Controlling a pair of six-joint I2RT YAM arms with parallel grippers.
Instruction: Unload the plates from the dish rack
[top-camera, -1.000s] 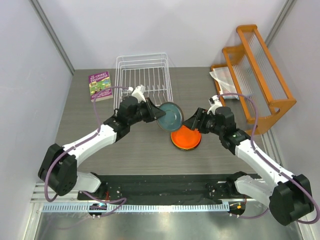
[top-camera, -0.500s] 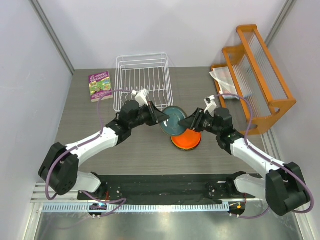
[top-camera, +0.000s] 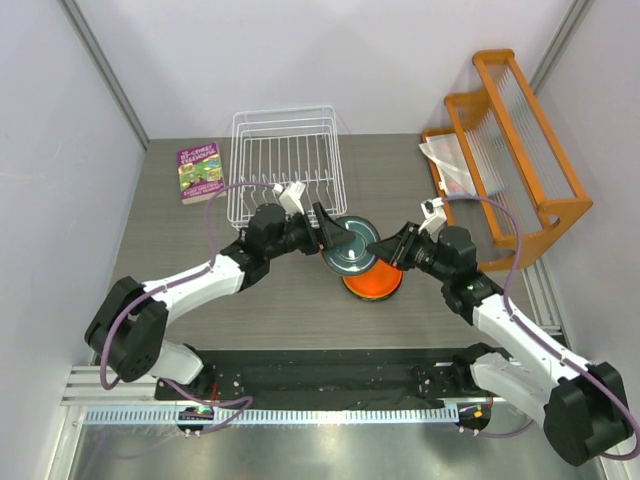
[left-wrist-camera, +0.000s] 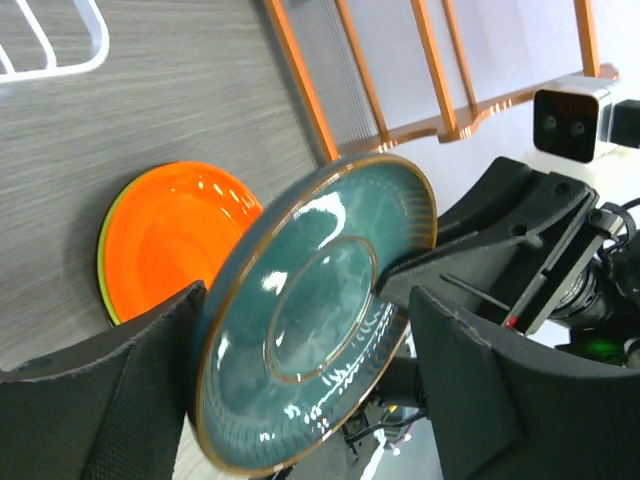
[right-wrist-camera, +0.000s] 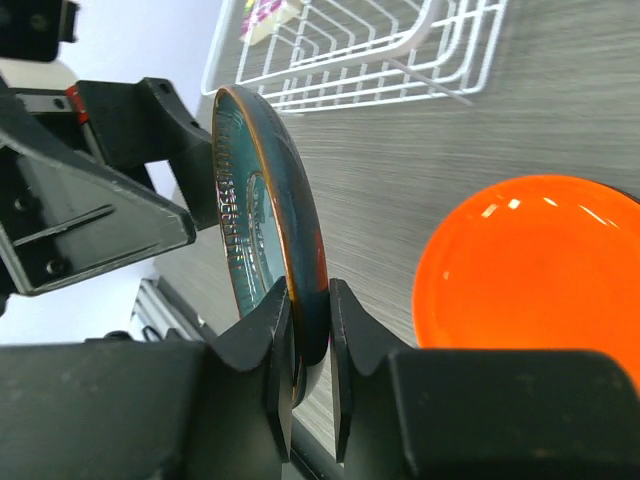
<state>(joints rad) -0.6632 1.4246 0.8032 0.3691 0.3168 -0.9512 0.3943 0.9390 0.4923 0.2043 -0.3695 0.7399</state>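
Step in hand, by my read: mid-air handover of the teal plate (top-camera: 349, 250), which is off the dish rack (top-camera: 290, 165) and held on edge just above the orange plate (top-camera: 375, 282).

The right gripper (right-wrist-camera: 308, 300) is clenched on the teal plate's rim, one finger on each face. The left gripper (top-camera: 325, 238) is released, its fingers spread wide either side of the plate.

To do it well, the left should back straight out without clipping the rim. The right's pinch is only an edge grip on glossy glaze, so it should tilt the plate flat slowly and lower it centred onto the orange plate, which sits on a lime green plate (left-wrist-camera: 103, 270).

The surface is a grey wood-grain counter (top-camera: 290, 300). A book (top-camera: 200, 172) lies left of the dish rack and an orange wooden rack (top-camera: 520, 150) stands far right. Plain pale walls enclose the cell.
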